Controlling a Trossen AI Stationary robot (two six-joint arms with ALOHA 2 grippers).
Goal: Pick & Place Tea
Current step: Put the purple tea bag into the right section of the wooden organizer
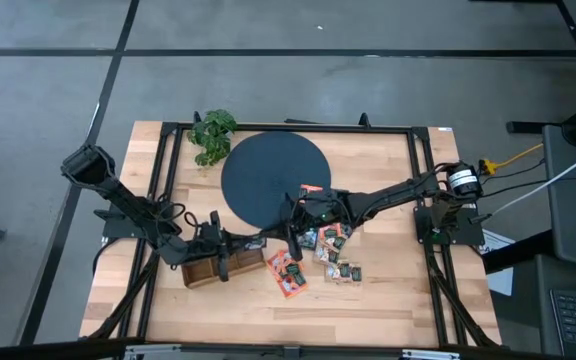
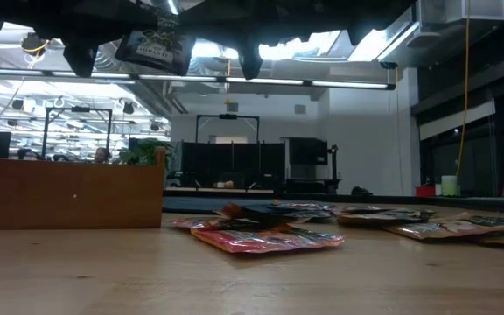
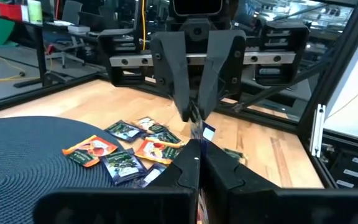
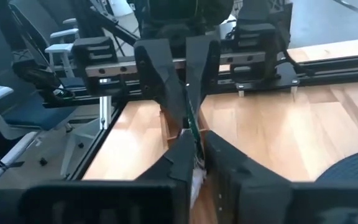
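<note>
Meeting above the worktop point(image 1: 388, 300), the left tool point(image 1: 286, 238) and right tool point(image 1: 295, 232) both pinch one tea sachet point(image 3: 199, 129) between them. Beneath and beside them most sachets point(image 1: 334, 252) lie loose; sorting appears barely begun.

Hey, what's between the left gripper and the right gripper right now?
One tea sachet, pinched by both the left gripper and the right gripper, tip to tip; both wrist views show it.

Dark disc point(image 1: 274, 177), leafy plant point(image 1: 212, 134), perhaps wooden tray point(image 1: 208, 272).
</note>
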